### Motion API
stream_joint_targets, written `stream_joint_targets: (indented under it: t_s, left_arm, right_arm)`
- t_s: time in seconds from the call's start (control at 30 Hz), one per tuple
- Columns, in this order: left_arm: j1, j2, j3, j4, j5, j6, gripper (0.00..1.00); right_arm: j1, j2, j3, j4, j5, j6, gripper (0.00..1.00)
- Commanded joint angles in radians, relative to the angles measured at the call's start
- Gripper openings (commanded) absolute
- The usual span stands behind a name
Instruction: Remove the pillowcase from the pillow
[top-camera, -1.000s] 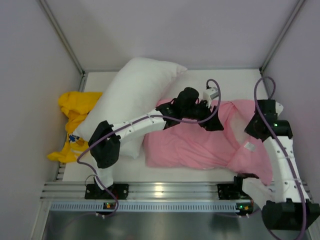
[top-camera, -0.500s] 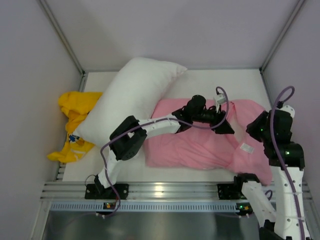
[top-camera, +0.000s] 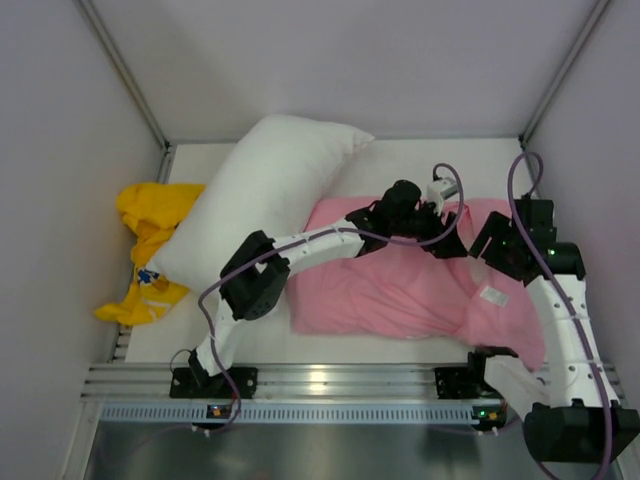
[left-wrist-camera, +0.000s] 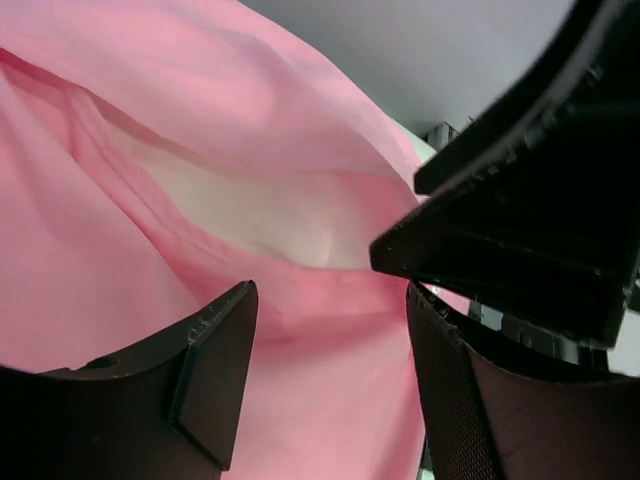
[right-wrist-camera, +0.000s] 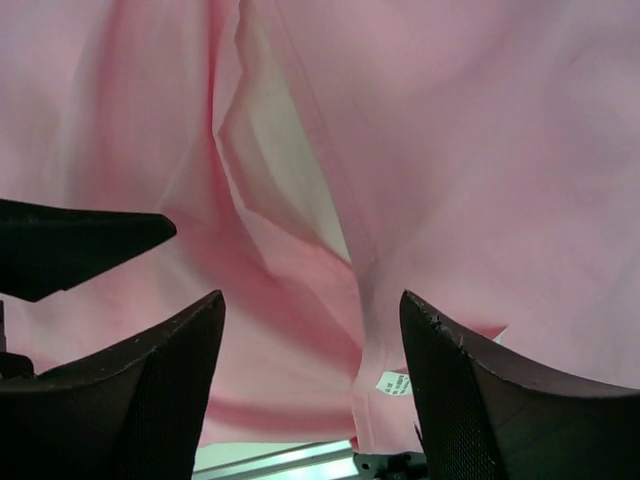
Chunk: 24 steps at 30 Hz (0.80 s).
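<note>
Top view overhead; both wrist views close on pillowcase (top-camera: 400, 295)

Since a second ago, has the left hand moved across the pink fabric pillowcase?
Yes. The left hand has shifted rightward, ending farther from the plump plain white pillow.

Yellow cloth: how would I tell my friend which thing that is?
Look at the white table and go to its left side, next to the big white pillow. The yellow cloth lies crumpled there by the left wall. It is the only bright yellow thing; its neighbours are the white pillow and the pink pillowcase.
</note>
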Motion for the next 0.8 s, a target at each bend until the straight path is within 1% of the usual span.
stream_joint_targets:
  t_s: [0.0, 0.13, 0.2, 0.27, 0.33, 0.5, 0.57, 0.6, 0.63, 0.67, 0.7, 0.73, 0.77]
  left_arm:
    - [0.001, 0.067, 0.142, -0.159, -0.089, -0.019, 0.66]
    - [0.003, 0.127, 0.183, -0.158, -0.161, -0.069, 0.68]
    - [0.003, 0.155, 0.223, -0.164, -0.172, -0.084, 0.68]
    - [0.003, 0.201, 0.26, -0.223, -0.183, -0.087, 0.68]
    - [0.003, 0.234, 0.293, -0.25, -0.184, -0.085, 0.68]
    - [-0.003, 0.273, 0.315, -0.283, -0.193, -0.078, 0.67]
    - [0.001, 0.285, 0.33, -0.311, -0.21, -0.058, 0.58]
    - [0.004, 0.275, 0.324, -0.322, -0.232, -0.049, 0.48]
    - [0.007, 0.264, 0.294, -0.322, -0.244, -0.047, 0.35]
    - [0.019, 0.249, 0.271, -0.316, -0.255, -0.043, 0.09]
    - [0.026, 0.21, 0.242, -0.294, -0.278, -0.041, 0.0]
    - [0.032, 0.189, 0.21, -0.276, -0.287, -0.036, 0.0]
    - [0.046, 0.164, 0.142, -0.261, -0.302, -0.027, 0.0]
  right_arm:
    - [-0.012, -0.041, 0.041, 0.033, -0.023, 0.005, 0.68]
    - [-0.012, -0.103, 0.089, 0.01, -0.015, 0.014, 0.68]
    - [-0.012, -0.119, 0.109, -0.014, -0.015, 0.02, 0.67]
    - [-0.012, -0.123, 0.133, -0.027, -0.013, 0.019, 0.67]
    - [-0.012, -0.123, 0.152, -0.041, -0.004, 0.02, 0.67]
    - [-0.012, -0.118, 0.156, -0.041, 0.027, 0.016, 0.67]
    - [-0.012, -0.107, 0.147, -0.041, 0.027, 0.013, 0.67]
    - [-0.012, -0.104, 0.136, -0.041, 0.025, 0.01, 0.66]
    - [-0.012, -0.097, 0.129, -0.042, 0.019, 0.005, 0.66]
    - [-0.012, -0.09, 0.121, -0.041, 0.008, -0.003, 0.66]
    - [-0.012, -0.083, 0.104, -0.041, -0.005, -0.01, 0.66]
    - [-0.012, -0.063, 0.096, -0.041, -0.03, -0.024, 0.66]
    - [-0.012, -0.054, 0.09, -0.042, -0.041, -0.027, 0.66]
